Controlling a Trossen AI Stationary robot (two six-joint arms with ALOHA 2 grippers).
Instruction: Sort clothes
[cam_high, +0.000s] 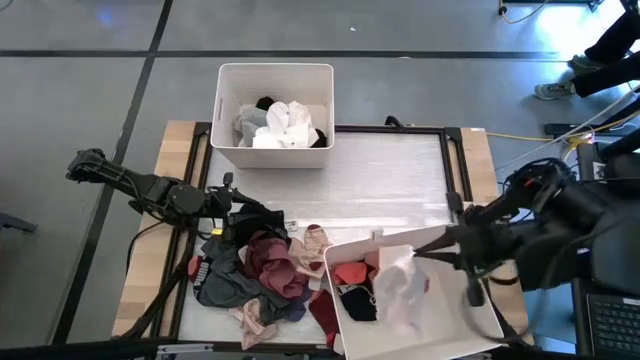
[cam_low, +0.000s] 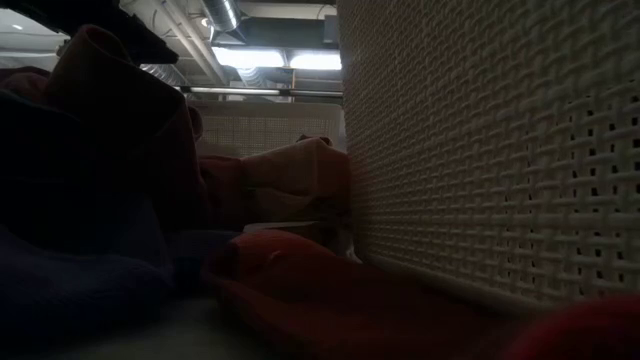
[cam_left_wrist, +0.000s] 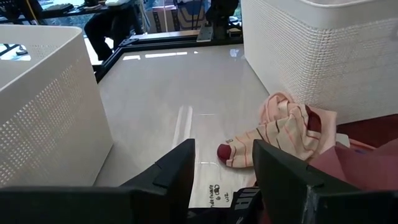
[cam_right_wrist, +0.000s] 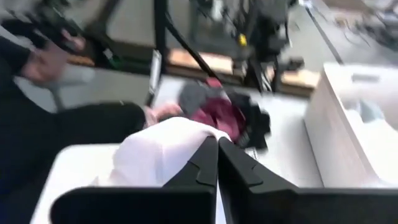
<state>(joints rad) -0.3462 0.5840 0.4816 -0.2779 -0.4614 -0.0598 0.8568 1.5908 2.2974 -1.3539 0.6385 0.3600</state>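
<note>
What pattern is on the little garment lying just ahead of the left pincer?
The striped garment is pale pink with thin dark stripes and maroon tips; the left wrist view shows it best.

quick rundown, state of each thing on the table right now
far bin: upright, holds white, grey and black clothes
near bin: tilted, holds red, black and white clothes
clothes pile: loose on the table, unsorted
left pincer: open, at the pile
right pincer: shut, over the near bin, holding a white garment

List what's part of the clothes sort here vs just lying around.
Job:
- heap of mixed soft fabric clothes
- pale garment under shut right gripper
- open left gripper
- two white rectangular plastic bins

Lying about:
- yellow floor cable
</note>
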